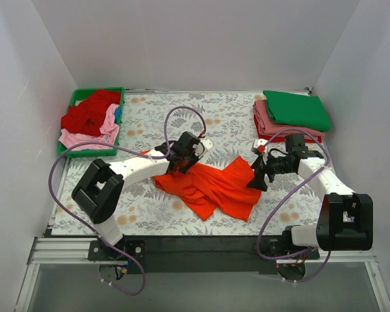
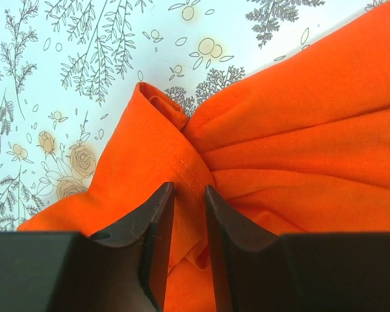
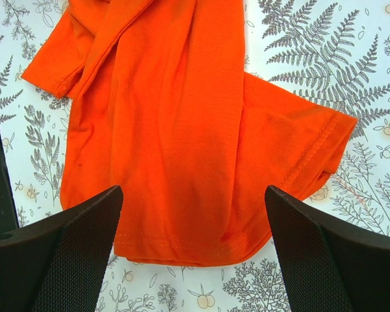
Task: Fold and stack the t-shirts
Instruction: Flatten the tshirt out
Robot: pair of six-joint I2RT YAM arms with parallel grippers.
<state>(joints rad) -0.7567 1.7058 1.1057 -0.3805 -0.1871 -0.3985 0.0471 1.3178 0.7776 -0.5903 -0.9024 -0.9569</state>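
Orange shirt (image 1: 211, 188) lay crumpled and unfolded at mid-surface, sleeves and hem bunched in loose ridges. Left tool (image 2: 188, 188) was closing on a raised fold of the shirt at its left edge, beside a stitched seam, with a gap still between the narrow-set fingers. Right tool (image 3: 195, 195) hung over the shirt's right side with its fingers wide apart and nothing between them; a hemmed edge lay flat below it. Surface (image 1: 149, 214) was floral-printed. At the far right corner sat a folded stack: green shirt (image 1: 298, 109) on top, dusty pink (image 1: 263, 117) beneath, a red edge (image 1: 273, 135) at the bottom. At the far left, a green tray (image 1: 97, 90) held a heaped red shirt (image 1: 90, 112) and light pink shirt (image 1: 84, 138).
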